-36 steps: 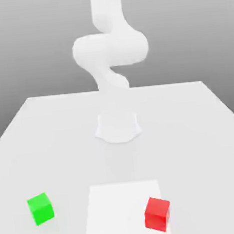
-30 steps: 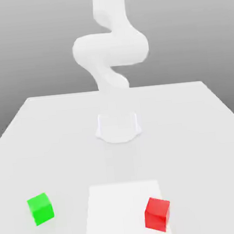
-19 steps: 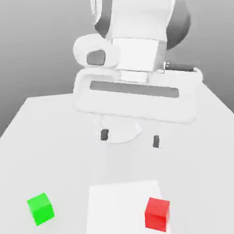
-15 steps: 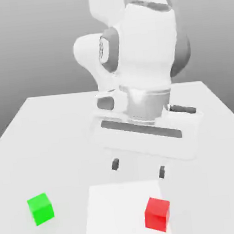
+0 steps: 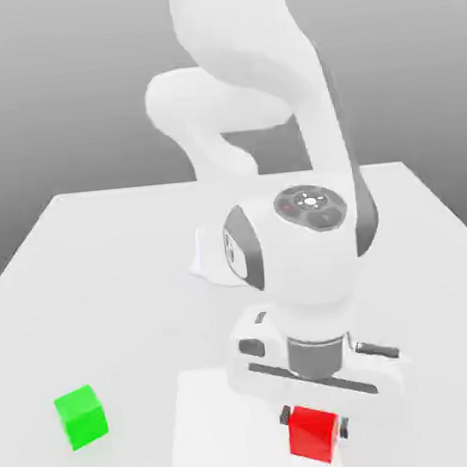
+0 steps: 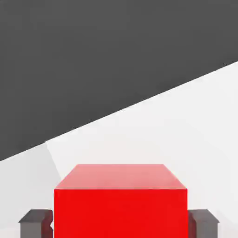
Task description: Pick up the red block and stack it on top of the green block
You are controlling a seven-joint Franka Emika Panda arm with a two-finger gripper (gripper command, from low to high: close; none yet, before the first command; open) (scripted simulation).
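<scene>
While the white arm bends low over the front of the table [image 5: 102, 290], its end effector [image 5: 315, 423] sits around the small bright red cube with matte faces [image 5: 314, 433], one dark finger [image 5: 285, 414] against the side facing the exterior view's left and the other peeking out at the side facing the exterior view's right. In the hand view the red cube [image 6: 121, 204] stands between the two grey fingertips [image 6: 35, 222], each pressed right up to a side face, so the end effector is clenched on the cube. The cube rests on the table, on a slightly brighter white rectangular patch [image 5: 211, 430] near the front edge, toward that patch's corner on the exterior view's right. Well apart from it, toward the exterior view's left, the small bright green cube with matte faces [image 5: 80, 417] sits alone on the plain white surface, just off the patch. Farther back, the arm's round white base [image 5: 212, 260] stands near the table's middle, and behind it the grey backdrop rises.
</scene>
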